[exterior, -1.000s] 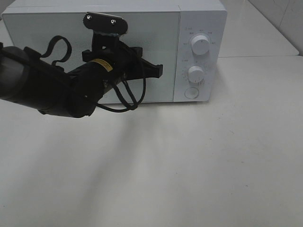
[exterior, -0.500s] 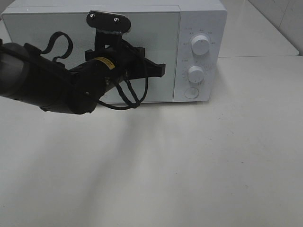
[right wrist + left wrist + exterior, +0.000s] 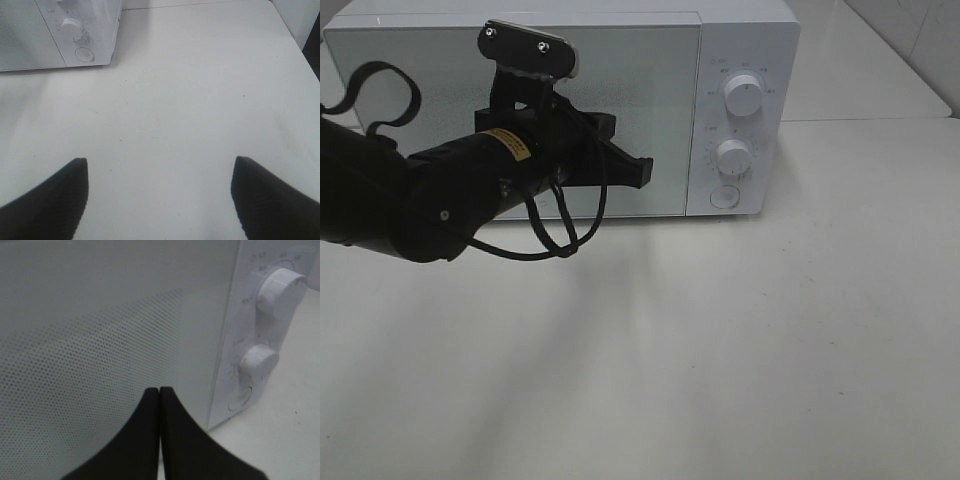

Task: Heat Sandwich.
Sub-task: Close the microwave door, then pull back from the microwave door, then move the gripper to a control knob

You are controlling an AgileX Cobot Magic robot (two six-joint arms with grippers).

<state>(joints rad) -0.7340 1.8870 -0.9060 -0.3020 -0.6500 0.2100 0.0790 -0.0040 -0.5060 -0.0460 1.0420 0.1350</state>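
A big white microwave (image 3: 620, 40) stands at the back of the white counter (image 3: 740, 350). Its door (image 3: 650, 100) is closed. The black left hand (image 3: 642, 172) is up in front of the door, near the side where the knobs are. Its two fingers are pressed tight together with nothing between them. The tip is very close to the door, but I cannot tell if it touches. On the microwave's panel there is a top knob (image 3: 745, 95), a lower knob (image 3: 733, 156) and a round button (image 3: 724, 196) under them. The right hand (image 3: 160, 162) hangs over the bare counter, well away from the microwave, with its fingers spread wide and holding nothing. I cannot see the sandwich anywhere, so I cannot tell where it is.
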